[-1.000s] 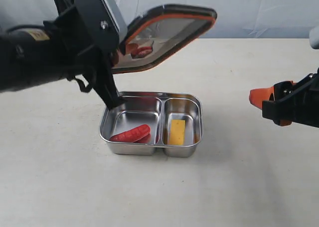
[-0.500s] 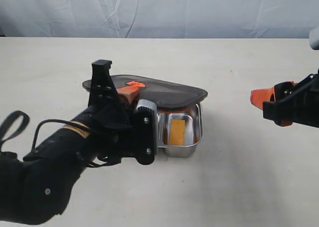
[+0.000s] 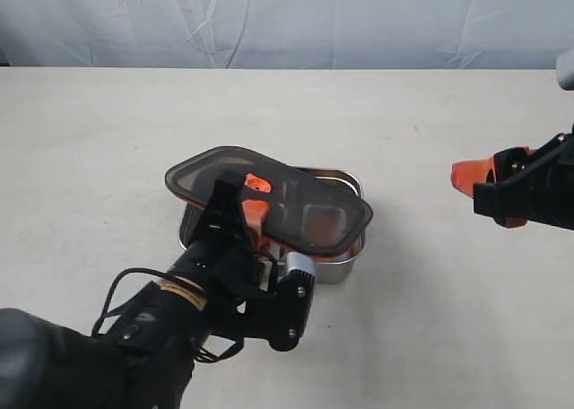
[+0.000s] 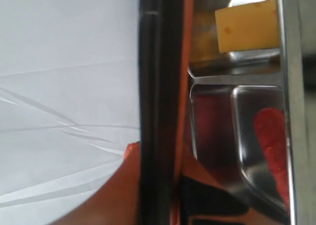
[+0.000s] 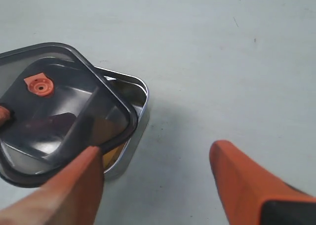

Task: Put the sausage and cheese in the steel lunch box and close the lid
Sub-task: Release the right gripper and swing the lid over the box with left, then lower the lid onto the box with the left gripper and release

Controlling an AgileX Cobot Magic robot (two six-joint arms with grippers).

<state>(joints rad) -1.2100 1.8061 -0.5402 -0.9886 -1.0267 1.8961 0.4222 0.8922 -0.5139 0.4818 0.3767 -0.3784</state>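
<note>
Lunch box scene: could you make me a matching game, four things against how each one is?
1 lid
2 sausage
3 cheese
4 right gripper

A open, holding nothing, apart from the steel lunch box
B red, in one compartment
C yellow, in the neighbouring compartment
D dark, askew over the box, held by the left gripper

Pairs: 1-D, 2-B, 3-C, 4-A

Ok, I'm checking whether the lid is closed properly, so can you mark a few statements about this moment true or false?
The lid sits squarely sealed on the steel lunch box. False: it lies askew, leaving a box corner uncovered.
The right gripper is open, away from the box. True.
The cheese and sausage share one compartment. False: a divider separates them.
The left gripper grips the lid. True.
</note>
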